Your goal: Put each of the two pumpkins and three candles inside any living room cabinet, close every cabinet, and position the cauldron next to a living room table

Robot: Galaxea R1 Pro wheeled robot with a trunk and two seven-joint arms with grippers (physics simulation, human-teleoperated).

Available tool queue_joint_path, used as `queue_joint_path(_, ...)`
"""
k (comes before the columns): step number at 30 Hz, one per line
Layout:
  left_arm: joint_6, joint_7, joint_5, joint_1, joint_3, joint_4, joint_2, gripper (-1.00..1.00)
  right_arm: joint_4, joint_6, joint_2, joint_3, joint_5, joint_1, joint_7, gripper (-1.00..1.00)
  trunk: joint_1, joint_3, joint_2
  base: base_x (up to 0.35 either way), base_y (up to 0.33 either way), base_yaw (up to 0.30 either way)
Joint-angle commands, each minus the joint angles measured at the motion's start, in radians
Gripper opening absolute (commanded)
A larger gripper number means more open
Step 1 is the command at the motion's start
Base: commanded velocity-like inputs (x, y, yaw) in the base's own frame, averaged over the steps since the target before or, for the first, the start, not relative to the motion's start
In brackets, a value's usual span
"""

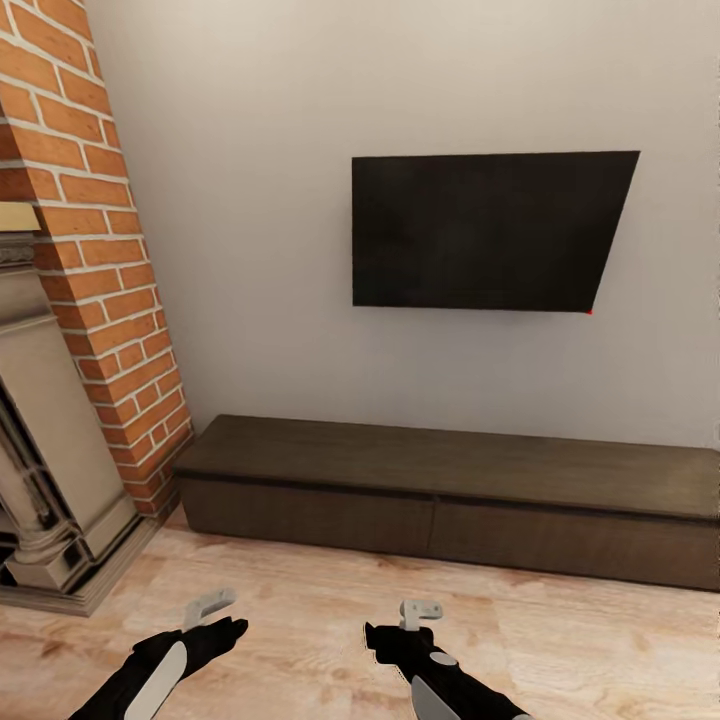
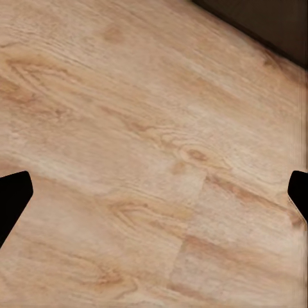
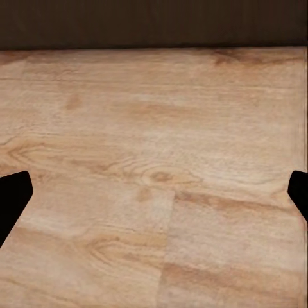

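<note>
Nearest, both arms hang low over the wooden floor [image 1: 330, 600], forearms black with grey trim. The left pincer [image 1: 215, 612] and the right pincer [image 1: 415, 618] each point forward and down, and each wrist view shows two dark fingertips spread wide at the frame edges with nothing but floorboards between them, so both are parted and empty. Held tucked and low like this, the arms look parked for driving rather than reaching; that is a judgement from the posture.

Beyond the grippers, a strip of bare plank floor separates the robot from the cabinet [image 1: 440, 500], the long, low dark-brown unit standing against the pale wall. Its flat top carries nothing, and its two plain front panels sit flush, meeting at a seam near the middle, so it appears closed. Its dark front also shows along the far side of the floor in the right wrist view [image 3: 154, 22].

To the left, a stone fireplace surround [image 1: 45, 450] stands beside a red brick column [image 1: 100, 250]. Above the cabinet, a black television [image 1: 490, 230] hangs on the wall.

With nothing in hand, the robot probably faces the cabinet either to open a panel or to take its bearings before fetching things.
</note>
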Motion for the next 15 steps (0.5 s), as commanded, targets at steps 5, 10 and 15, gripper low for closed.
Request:
queue_joint_path(5,0.002,0.01,0.011,0.0,-0.006,-0.002,0.002,1.0,-0.003,-0.007,0.0,0.008,-0.015,-0.001,-0.008,1.0,0.0,-0.001,0.0,0.155,-0.305,0.0)
queue_joint_path(10,0.002,0.01,0.011,0.0,-0.005,-0.001,0.002,1.0,-0.006,-0.007,0.0,0.008,-0.02,-0.001,-0.007,1.0,0.0,-0.001,0.0,0.157,-0.304,0.0)
queue_joint_path(15,0.002,0.01,0.011,0.0,-0.006,-0.001,0.003,1.0,-0.007,-0.007,0.0,0.008,-0.022,-0.001,-0.006,1.0,0.0,-0.001,0.0,0.157,-0.304,0.0)
